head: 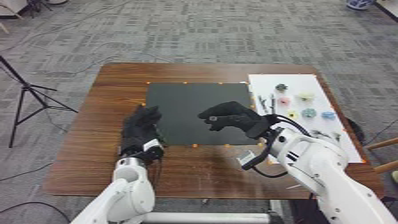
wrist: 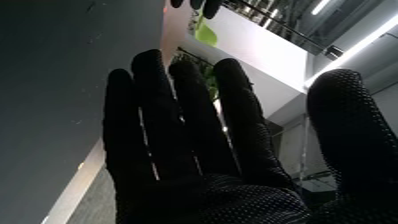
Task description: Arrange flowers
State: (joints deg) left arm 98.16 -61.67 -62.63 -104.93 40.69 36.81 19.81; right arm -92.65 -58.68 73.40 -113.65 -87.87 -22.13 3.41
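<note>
Head view: flowers (head: 308,113) right of right hand (head: 236,119) and left hand (head: 140,131), apart; fingers extended.

Between the left hand (head: 140,131) and the right hand (head: 238,119), you have a lane over the black mat (head: 197,95), widening toward the mat's far edge. Past that edge, a strip of the table (head: 204,71) gives you more room, and you have another along the table's left side. The right hand blocks the mat's right part, and the right arm (head: 306,157) crosses the near part of the white board (head: 347,146) — approach the board from its far end. There, the flower heads (head: 306,96) stand apart, leaving you clear gaps, with dark stems (head: 262,103) along the board's left side.
</note>
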